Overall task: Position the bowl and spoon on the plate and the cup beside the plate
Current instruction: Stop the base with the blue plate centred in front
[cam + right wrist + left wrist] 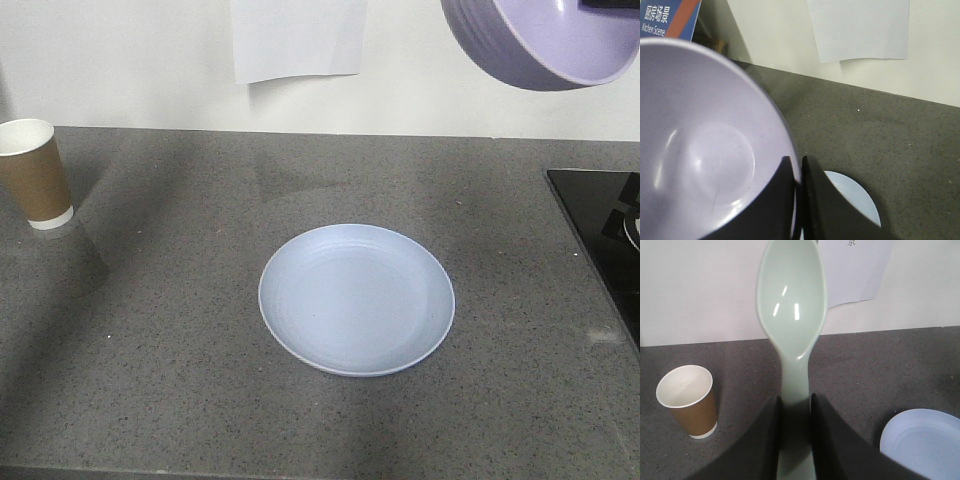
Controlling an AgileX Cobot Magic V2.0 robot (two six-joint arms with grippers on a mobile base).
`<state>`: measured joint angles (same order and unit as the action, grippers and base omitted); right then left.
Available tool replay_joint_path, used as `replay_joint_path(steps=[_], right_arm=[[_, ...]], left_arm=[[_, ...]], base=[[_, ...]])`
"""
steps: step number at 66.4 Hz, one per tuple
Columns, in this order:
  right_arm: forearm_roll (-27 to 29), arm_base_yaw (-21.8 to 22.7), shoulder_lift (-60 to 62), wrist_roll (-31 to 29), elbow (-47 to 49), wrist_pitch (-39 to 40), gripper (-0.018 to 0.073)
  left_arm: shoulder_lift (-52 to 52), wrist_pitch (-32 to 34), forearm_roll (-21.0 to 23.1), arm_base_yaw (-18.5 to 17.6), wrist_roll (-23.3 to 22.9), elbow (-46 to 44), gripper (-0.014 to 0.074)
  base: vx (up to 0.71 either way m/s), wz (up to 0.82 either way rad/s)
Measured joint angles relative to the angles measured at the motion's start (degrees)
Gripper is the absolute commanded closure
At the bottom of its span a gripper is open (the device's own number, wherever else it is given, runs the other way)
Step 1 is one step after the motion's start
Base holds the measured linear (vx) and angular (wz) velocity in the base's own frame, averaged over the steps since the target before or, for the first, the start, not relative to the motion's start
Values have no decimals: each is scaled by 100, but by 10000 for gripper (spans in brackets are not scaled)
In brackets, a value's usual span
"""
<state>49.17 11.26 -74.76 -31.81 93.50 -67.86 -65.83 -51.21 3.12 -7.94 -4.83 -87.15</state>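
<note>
Both arms hold their pieces in the air over the grey speckled desk.
The left fingers are closed tight on the handle of the small pale mint-green plastic spoon, scoop pointing up. The right fingers pinch the rim of the round lavender plastic bowl, which hangs tilted, seemingly over the far right corner. The round, shallow pale blue plate lies mid-desk. The tall brown paper cup stands upright at the left edge.

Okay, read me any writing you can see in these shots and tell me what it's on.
"厨房场景": on the blue and orange sign, right wrist view.
"Kitchen Scene": same sign, the line beneath.
White paper on the wall: one mark cut off at the frame edge, unreadable.
</note>
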Motion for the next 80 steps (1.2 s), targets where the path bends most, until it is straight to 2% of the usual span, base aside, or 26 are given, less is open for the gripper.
replay_joint_path(steps=[80], right_arm=[[0,0,0,-5,0,0,569]], left_arm=[[0,0,0,0,0,0,602]], base=[[2,-1]])
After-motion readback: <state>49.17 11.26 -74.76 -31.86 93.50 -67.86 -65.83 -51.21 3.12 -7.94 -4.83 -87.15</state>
